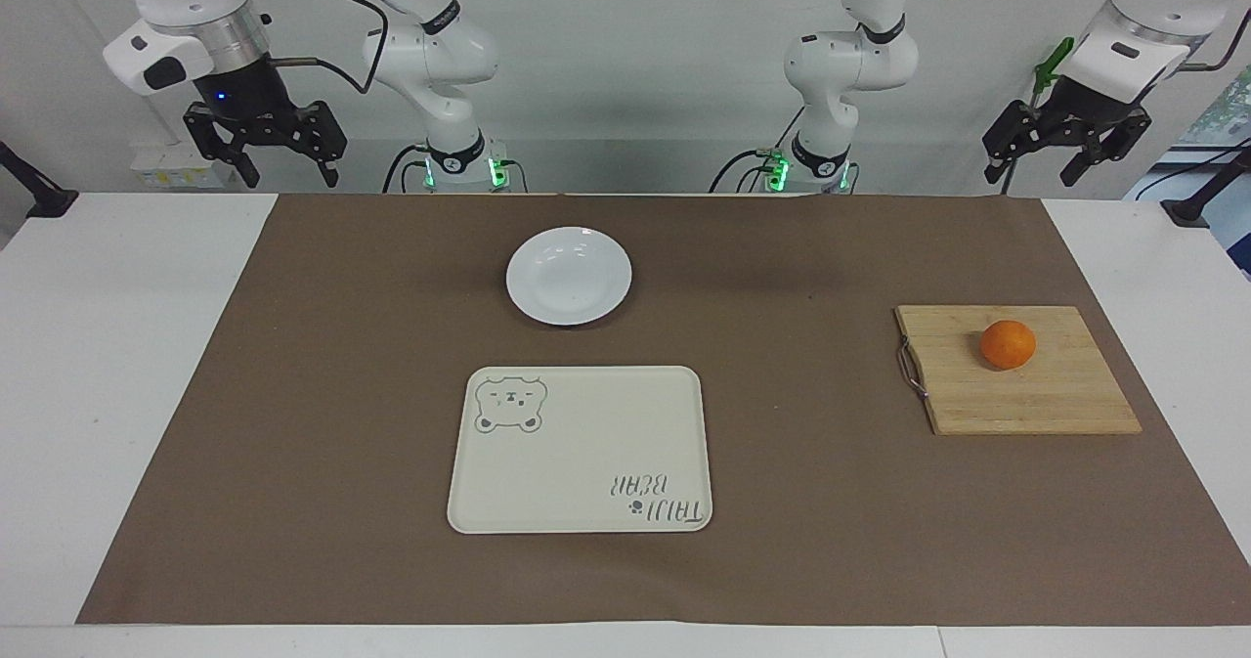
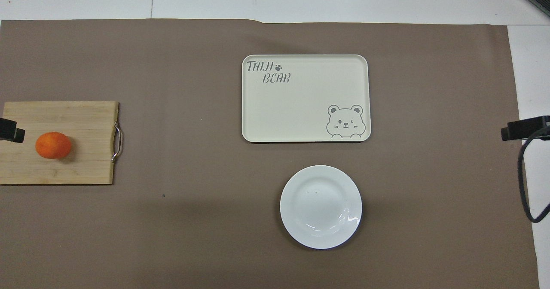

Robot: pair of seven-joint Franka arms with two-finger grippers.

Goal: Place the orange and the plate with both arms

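Left pincer (image 1: pixel 1067 153) aloft, cropped overhead; orange (image 1: pixel 1008 344) unheld.

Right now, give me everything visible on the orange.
The orange is a small, round, bright-orange fruit, whole and unpeeled as far as can be seen, with a smooth, slightly glossy skin. It rests on the wooden cutting board at the left arm's end of the table, on the half of the board away from the board's metal handle. Only the board touches it; neither claw is near it.
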